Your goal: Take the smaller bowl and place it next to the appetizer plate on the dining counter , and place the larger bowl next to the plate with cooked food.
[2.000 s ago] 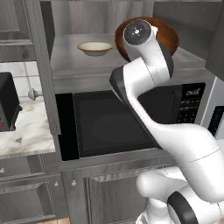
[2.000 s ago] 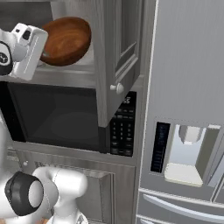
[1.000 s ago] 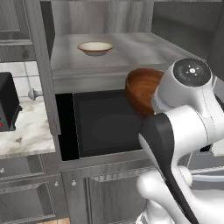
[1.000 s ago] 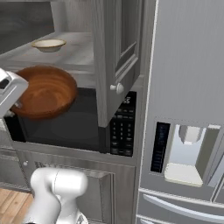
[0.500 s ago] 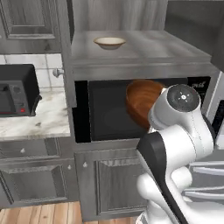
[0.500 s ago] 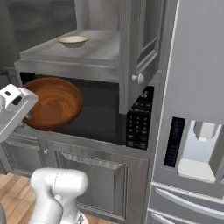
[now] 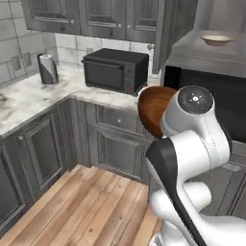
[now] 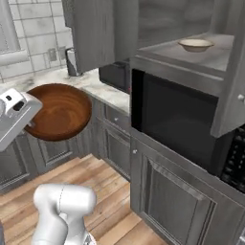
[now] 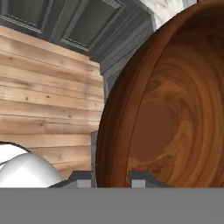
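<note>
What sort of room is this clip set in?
A home kitchen, rendered. Signs: grey panelled cabinets under a marble wall counter, a black toaster oven on it, and a built-in microwave below an open shelf holding a small cream bowl.

You won't find any text, label, brand, number or sign that can be read here. The keypad panel beside the dark oven door, at the far right of the right base view, carries small pale marks, but they are too blurred for you to make out.
</note>
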Controlling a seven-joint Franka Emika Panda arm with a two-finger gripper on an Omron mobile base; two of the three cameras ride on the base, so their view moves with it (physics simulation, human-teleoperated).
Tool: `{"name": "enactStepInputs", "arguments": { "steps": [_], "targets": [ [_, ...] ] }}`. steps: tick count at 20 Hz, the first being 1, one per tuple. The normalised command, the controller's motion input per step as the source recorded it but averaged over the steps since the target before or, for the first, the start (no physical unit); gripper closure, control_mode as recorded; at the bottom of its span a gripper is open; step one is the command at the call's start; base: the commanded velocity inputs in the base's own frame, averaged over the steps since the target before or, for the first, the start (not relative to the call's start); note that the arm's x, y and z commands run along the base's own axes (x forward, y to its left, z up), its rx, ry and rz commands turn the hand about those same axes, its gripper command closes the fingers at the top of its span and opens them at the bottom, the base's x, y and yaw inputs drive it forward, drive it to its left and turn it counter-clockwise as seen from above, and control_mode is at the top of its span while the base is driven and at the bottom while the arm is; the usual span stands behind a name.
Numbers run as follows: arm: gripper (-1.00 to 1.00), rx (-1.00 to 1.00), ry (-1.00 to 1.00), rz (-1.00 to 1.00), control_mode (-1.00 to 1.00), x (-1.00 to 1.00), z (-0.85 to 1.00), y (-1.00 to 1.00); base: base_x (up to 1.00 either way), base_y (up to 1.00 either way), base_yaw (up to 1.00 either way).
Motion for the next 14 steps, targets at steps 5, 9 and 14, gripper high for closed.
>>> {"name": "enactStepInputs", "arguments": {
  "steps": [5, 9, 14],
  "targets": [
    [1.00, 0.00, 0.00, 0.00, 1.00, 0.00, 0.00, 0.00, -0.55, 0.29, 0.93],
    [1.00, 0.00, 0.00, 0.00, 1.00, 0.00, 0.00, 0.00, -0.42, 0.25, 0.95],
    [1.00, 0.00, 0.00, 0.00, 1.00, 0.00, 0.00, 0.00, -0.16, 0.32, 0.96]
  ]
}}
